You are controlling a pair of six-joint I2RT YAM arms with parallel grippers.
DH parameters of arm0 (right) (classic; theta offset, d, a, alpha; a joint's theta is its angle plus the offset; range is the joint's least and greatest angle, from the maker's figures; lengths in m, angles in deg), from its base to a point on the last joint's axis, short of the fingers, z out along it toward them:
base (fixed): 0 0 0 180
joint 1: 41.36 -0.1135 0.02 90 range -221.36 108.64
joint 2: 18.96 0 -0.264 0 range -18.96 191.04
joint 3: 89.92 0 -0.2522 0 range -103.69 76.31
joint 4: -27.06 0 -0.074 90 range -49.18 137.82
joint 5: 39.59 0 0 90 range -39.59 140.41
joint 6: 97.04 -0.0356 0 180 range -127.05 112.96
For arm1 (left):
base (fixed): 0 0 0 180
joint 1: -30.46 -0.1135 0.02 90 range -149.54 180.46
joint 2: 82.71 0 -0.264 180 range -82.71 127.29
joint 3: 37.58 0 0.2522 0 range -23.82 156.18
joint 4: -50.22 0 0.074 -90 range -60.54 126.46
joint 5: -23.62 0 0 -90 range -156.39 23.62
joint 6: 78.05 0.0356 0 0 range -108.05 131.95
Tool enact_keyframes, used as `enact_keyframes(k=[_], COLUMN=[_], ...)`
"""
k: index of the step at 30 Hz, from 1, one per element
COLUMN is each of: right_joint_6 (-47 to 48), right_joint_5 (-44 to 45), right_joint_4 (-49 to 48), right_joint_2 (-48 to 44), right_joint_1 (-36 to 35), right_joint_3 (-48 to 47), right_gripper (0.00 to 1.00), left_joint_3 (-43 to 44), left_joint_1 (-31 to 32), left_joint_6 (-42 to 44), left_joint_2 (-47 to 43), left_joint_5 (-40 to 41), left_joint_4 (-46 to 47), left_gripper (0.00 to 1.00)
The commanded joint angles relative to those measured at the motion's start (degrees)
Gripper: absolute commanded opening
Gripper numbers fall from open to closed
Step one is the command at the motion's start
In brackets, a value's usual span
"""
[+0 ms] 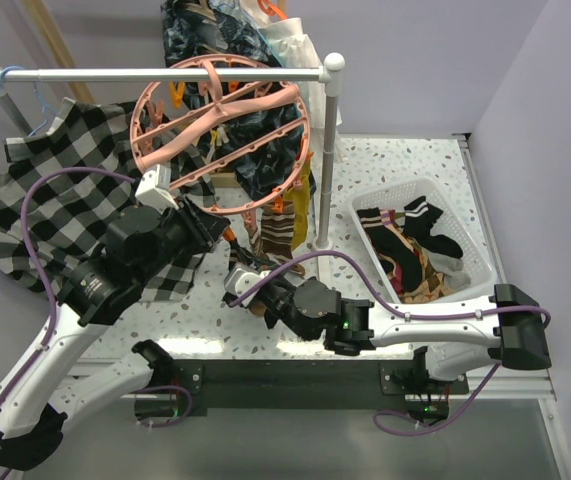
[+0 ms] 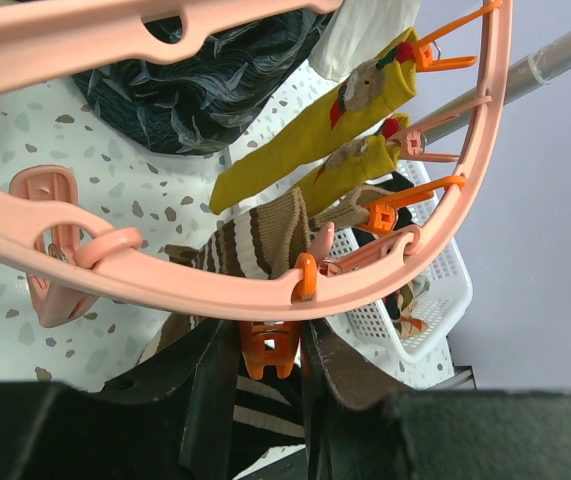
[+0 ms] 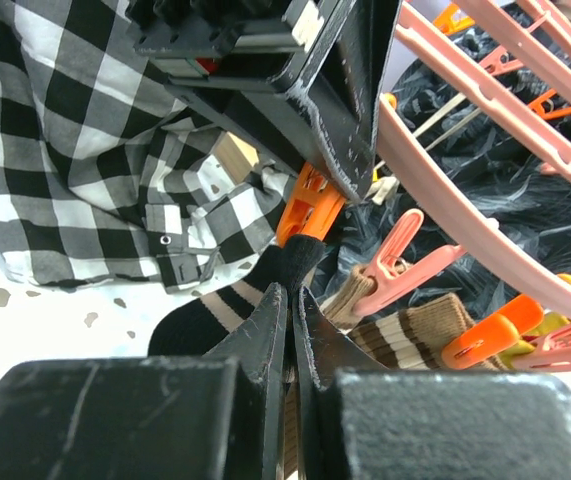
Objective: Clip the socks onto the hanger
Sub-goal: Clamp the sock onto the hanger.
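- The round pink drying hanger (image 2: 195, 290) hangs from the white rail (image 1: 165, 74), with mustard socks (image 2: 315, 140) pegged to its rim.
- The white mesh basket (image 1: 395, 192), at right, holds a loose heap of dark socks (image 1: 425, 235).
- The right gripper (image 3: 290, 300), pinched tight, holds a striped sock (image 3: 205, 315) by its dark end just below the ring; it looks soft, light and floppy.
- The left gripper (image 2: 263, 372) squeezes an orange clip (image 2: 268, 338).

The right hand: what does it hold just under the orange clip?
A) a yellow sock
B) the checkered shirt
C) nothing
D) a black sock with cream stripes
D: the right hand is shut on a black sock with cream stripes, its end just below the orange clip.
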Motion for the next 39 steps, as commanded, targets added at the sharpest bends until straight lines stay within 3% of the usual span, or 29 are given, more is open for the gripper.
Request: enact_keyframes(k=[1, 39], right_joint_6=[2.1, 7.1], right_joint_5=[1.0, 1.8], right_joint_4=[-6.8, -15.5], right_joint_2=[0.7, 6.6], right_joint_1=[-0.3, 1.3], right_joint_3=[-2.3, -4.6], right_gripper=[0.00, 0.00], left_joint_3=[1.5, 1.4], left_joint_1=[0.0, 0.0], left_joint_6=[-1.6, -1.7], left_joint_2=[0.3, -0.2], left_joint_5=[0.7, 0.1], left_joint_4=[0.0, 0.0], left_gripper=[0.00, 0.00])
